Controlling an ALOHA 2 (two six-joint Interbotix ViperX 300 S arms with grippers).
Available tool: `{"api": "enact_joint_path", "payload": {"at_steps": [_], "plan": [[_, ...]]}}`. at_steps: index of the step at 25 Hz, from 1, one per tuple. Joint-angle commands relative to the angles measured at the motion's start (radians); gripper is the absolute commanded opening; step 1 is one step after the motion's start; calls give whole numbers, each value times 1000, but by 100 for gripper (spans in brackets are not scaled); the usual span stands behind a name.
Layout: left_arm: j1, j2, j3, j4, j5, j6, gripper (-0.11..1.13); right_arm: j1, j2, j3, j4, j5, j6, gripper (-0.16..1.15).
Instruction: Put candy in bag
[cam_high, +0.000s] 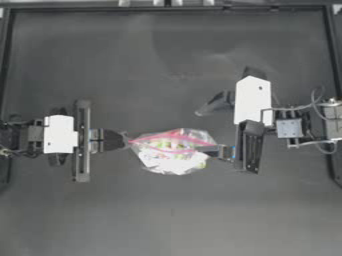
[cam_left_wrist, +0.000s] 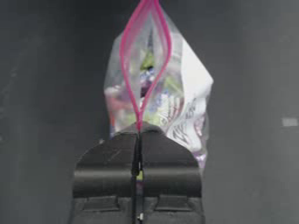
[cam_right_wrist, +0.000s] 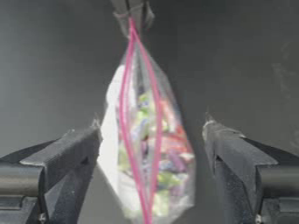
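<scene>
The clear bag with a pink-red strip and multicoloured sweets inside hangs stretched between the two arms at the table's middle. My left gripper is shut on the strip's left corner, as the left wrist view shows the left gripper pinching the bag. The strip's two sides stand slightly apart. My right gripper is open, one jaw on each side of the bag, without touching it. The right gripper sits at the bag's right end. The candy is not in view on its own.
The dark table stretches around the bag, with a raised frame edge at the back. The right arm's white wrist block stands just behind the bag's right end.
</scene>
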Motion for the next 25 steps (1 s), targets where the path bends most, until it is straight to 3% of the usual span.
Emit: {"api": "enact_joint_path", "payload": {"at_steps": [1,12,16,19,25], "plan": [[2,-38,-5,-3,-9,0,5,2,-18,-11,2,-3,0,98],[0,-38,26,-18,-64,0,5,5,-18,-9,2,-5,0,98],[0,-32,18,-18,-64,0,10,5,-18,-8,2,-5,0,98],[-3,-25,12,-17,-64,2,31,8,-18,-8,2,-6,0,98],[-3,-2,-8,-29,-64,-9,92,8,-18,2,2,-12,2,98]]}}
